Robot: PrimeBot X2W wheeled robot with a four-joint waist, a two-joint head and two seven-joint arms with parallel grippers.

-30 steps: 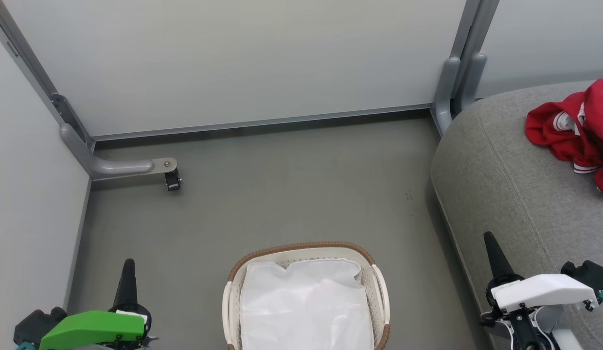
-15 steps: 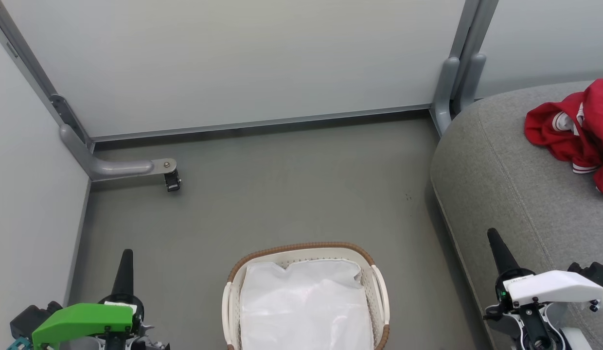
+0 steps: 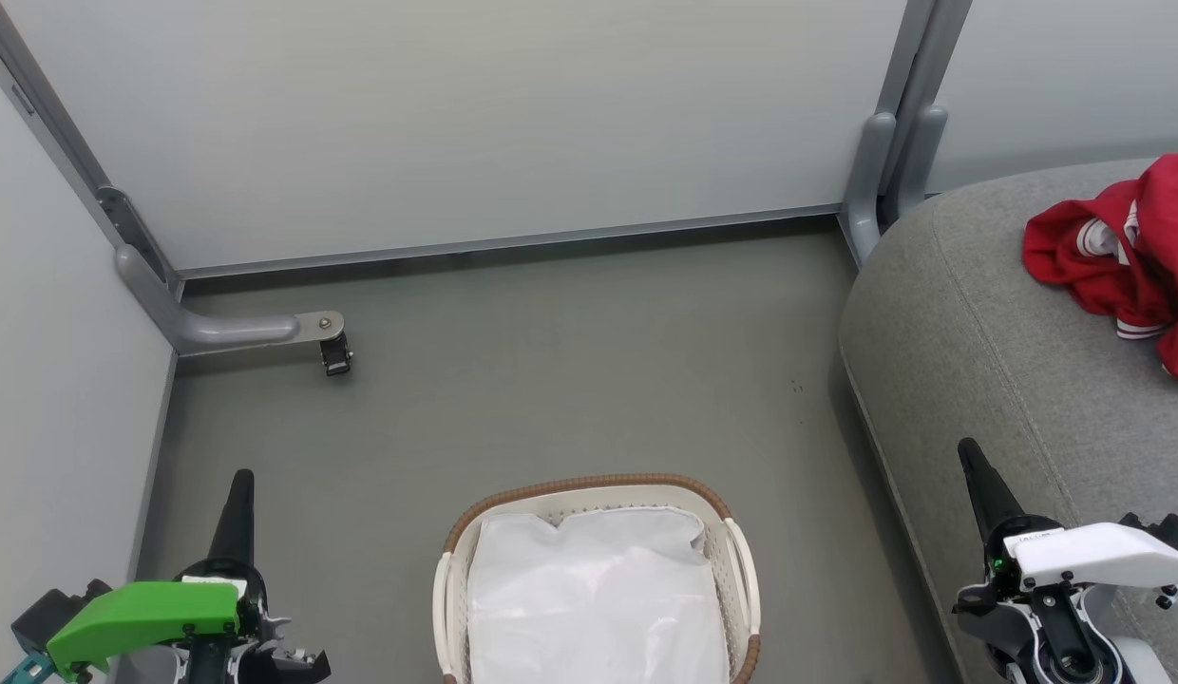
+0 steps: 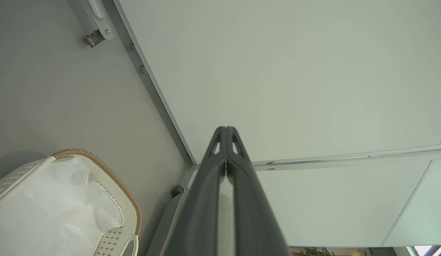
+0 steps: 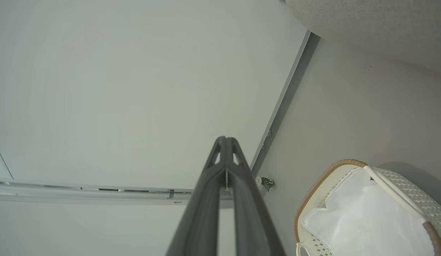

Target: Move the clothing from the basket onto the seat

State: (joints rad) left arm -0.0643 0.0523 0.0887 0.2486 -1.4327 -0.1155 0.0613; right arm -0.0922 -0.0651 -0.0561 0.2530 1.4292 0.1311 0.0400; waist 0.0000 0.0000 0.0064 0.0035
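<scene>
The red clothing (image 3: 1121,261) lies bunched on the grey seat (image 3: 988,380) at the right edge of the head view, with white panels and striped trim showing. The white basket (image 3: 594,489) with its brown rim stands on the floor at bottom centre, and its inside shows a white plastic liner (image 3: 598,598) with no red fabric on it. My left gripper (image 3: 239,480) is shut and empty at the lower left. My right gripper (image 3: 969,451) is shut and empty at the lower right, over the seat's front edge. The basket (image 4: 99,170) also appears in the left wrist view, and the basket (image 5: 330,174) in the right wrist view.
Pale partition walls (image 3: 456,123) close off the back and left. A grey bracket foot with a small black caster (image 3: 336,353) sits on the floor at the left. A grey post (image 3: 879,171) stands by the seat's far corner. Grey floor (image 3: 551,380) lies between basket and wall.
Both grippers have shifted slightly: the left one moved left and its tip rose in the picture; the right one moved a little right and up. Basket and clothing stayed put.
</scene>
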